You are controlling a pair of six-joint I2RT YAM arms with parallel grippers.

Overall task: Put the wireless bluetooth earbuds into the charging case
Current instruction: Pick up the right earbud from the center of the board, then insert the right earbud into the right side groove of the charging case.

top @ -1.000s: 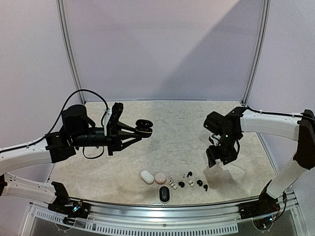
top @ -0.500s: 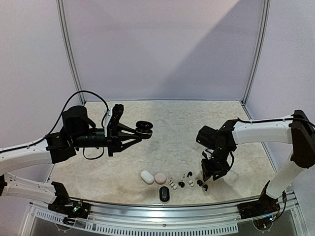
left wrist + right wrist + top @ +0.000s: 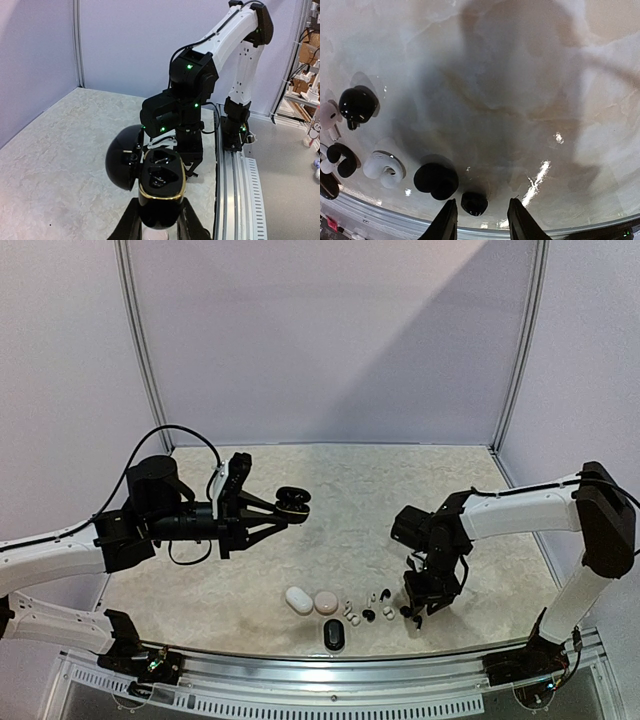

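My left gripper (image 3: 285, 508) is shut on an open black charging case (image 3: 293, 497) and holds it above the table. In the left wrist view the case (image 3: 161, 176) has a gold rim, two empty sockets and its lid swung out to the left, with my gripper (image 3: 159, 222) below it. My right gripper (image 3: 418, 612) is low over the right end of the row of earbuds (image 3: 378, 606). In the right wrist view it (image 3: 481, 222) is open, with a small black earbud (image 3: 473, 203) between its fingertips. A larger black earbud (image 3: 436, 180) and a white one (image 3: 383, 167) lie to the left.
A white case (image 3: 298, 600), a pink case (image 3: 326, 602) and a black case (image 3: 334, 634) lie near the table's front edge, left of the earbuds. More earbuds, black (image 3: 357, 104) and white (image 3: 327, 115), lie at the left of the right wrist view. The metal front rail (image 3: 330, 665) runs close by.
My right arm has moved left and down, from above the table to just over the right end of the earbud row. The left arm holds the open case almost still.
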